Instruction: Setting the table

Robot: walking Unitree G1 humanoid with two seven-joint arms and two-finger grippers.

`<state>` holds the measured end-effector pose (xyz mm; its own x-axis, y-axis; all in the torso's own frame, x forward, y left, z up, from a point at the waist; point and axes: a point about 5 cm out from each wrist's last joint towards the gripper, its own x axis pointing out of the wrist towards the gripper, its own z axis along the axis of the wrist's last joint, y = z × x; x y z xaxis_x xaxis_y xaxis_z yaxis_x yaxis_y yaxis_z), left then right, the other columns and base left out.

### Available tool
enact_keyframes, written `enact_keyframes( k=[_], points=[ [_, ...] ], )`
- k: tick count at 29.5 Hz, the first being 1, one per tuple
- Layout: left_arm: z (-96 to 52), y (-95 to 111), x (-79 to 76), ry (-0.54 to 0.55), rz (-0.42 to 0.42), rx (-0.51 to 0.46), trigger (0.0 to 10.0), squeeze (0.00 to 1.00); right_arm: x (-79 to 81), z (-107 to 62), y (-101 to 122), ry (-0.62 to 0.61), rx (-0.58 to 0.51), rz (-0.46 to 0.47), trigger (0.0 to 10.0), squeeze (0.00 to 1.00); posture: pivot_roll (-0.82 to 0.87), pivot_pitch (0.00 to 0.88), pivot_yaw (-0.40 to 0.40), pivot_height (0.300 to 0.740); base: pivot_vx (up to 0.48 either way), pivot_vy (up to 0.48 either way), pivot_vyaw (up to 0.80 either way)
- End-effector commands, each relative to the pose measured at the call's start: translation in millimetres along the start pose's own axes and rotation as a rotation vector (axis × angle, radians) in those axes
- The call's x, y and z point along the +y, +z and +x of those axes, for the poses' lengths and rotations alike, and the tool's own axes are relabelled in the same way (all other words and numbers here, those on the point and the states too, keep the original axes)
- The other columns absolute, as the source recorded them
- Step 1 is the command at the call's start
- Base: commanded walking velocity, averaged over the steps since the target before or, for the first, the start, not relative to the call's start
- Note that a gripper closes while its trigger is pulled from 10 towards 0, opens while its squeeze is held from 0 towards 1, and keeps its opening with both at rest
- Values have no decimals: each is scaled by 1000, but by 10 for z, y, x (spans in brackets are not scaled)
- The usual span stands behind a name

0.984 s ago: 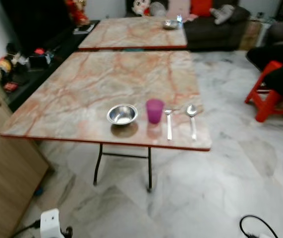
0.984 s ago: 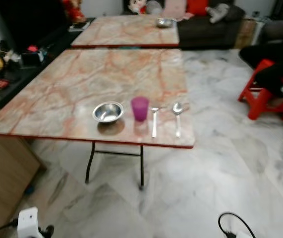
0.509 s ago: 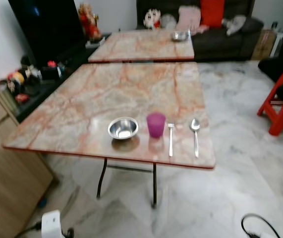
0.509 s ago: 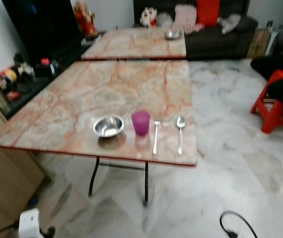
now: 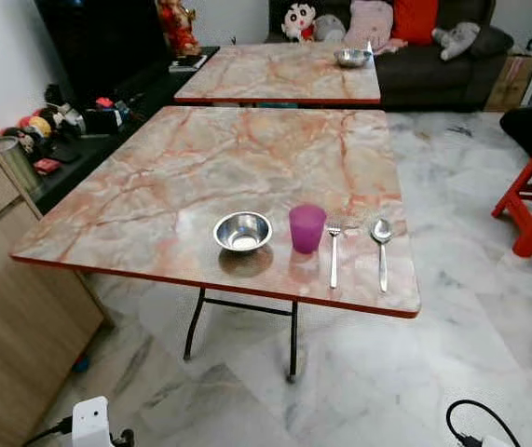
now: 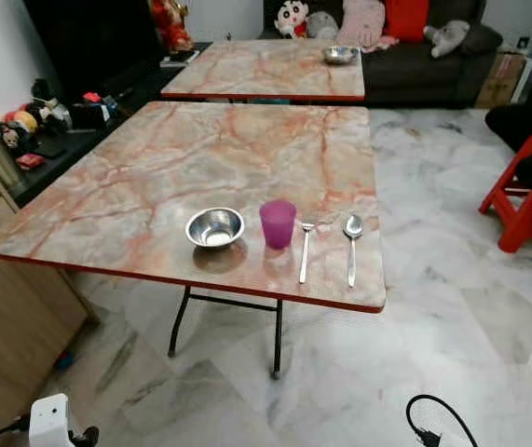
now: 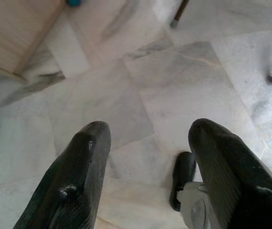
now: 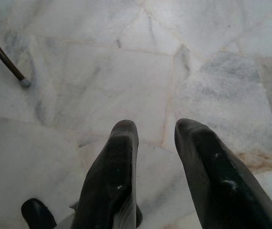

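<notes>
Where legible, nothing: bowl (image 5: pixel 242 231), plain cup (image 5: pixel 306 228).

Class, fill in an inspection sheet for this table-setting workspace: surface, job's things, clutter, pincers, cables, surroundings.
Surface: marble-pattern folding table; second table behind it.
Job's things: steel bowl, purple cup, fork, spoon in a row near the front edge; another steel bowl on the far table.
Clutter: nothing seen on the near table.
Pincers: left pincer open, right pincer open, both over the floor.
Cables: black cable on the floor.
Surroundings: sofa, red stool, wooden cabinet.
</notes>
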<state>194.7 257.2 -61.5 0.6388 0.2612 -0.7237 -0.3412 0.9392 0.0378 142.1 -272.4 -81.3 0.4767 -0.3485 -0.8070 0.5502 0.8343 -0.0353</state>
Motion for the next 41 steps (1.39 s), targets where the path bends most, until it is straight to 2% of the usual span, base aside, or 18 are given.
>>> enact_keyframes(
  k=[1,3,5,7,8,9,12,14,19,22,25,27,28,31,35,36,37,41],
  points=[
    [-4,20,46,32,-2,-23,10000,0,8,1,-1,1,2,6,10000,0,20,19,54,740,0,0,0],
    [-5,23,49,38,-9,-29,10000,0,8,1,-1,1,2,6,10000,0,20,19,54,740,0,0,0],
    [-15,71,53,58,-72,-104,10000,0,3,1,0,-2,3,4,10000,0,24,25,50,740,0,0,0],
    [45,632,116,80,-90,-252,10000,0,0,1,2,-3,3,3,10000,0,26,26,49,740,0,0,0],
    [45,632,116,80,-90,-252,10000,0,0,1,2,-3,3,3,10000,0,26,26,49,740,0,0,0],
    [43,1010,161,90,-104,-343,10000,0,-1,1,2,-4,3,2,10000,0,26,26,49,740,0,0,0],
    [2,1348,176,89,-124,-459,10000,0,-1,2,8,-5,2,2,10000,0,24,29,50,740,0,0,0],
    [-5,1388,177,89,-125,-474,10000,0,-1,2,8,-5,1,2,10000,0,24,29,50,740,0,0,0],
    [-83,1741,154,61,-179,-611,10000,0,-4,2,10,-6,2,1,10000,0,24,31,48,740,0,0,0],
    [-121,1917,92,2,-238,-662,10000,0,-6,2,10,-7,2,0,10000,0,21,32,48,740,0,0,0],
    [-172,2184,-115,-190,-420,-700,10000,0,-11,2,9,-10,2,-1,10000,0,22,34,47,740,0,0,0],
    [-203,2277,-218,-259,-419,-715,10000,0,-12,2,9,-10,2,-2,10000,0,23,34,47,740,0,0,0],
    [-231,2345,-335,-326,-402,-723,10000,0,-12,2,7,-11,3,-2,10000,0,22,36,48,740,0,0,0],
    [-257,2392,-446,-382,-372,-729,10000,0,-14,1,6,-11,3,-2,10000,0,21,36,49,740,0,0,0],
    [-348,2453,-795,-538,-265,-762,10000,0,-12,0,4,-11,0,6,10000,0,16,39,52,740,0,0,0],
    [-382,2417,-935,-554,-92,-787,10000,0,-11,-1,7,-14,-9,18,10000,0,17,41,52,740,0,0,0],
    [-395,2394,-989,-559,-17,-794,10000,0,-12,-1,8,-14,-11,21,10000,0,17,41,52,740,0,0,0],
    [-428,2344,-1124,-599,53,-802,10000,0,-13,-1,11,-13,-15,24,10000,0,19,44,51,740,0,0,0]
  ],
)
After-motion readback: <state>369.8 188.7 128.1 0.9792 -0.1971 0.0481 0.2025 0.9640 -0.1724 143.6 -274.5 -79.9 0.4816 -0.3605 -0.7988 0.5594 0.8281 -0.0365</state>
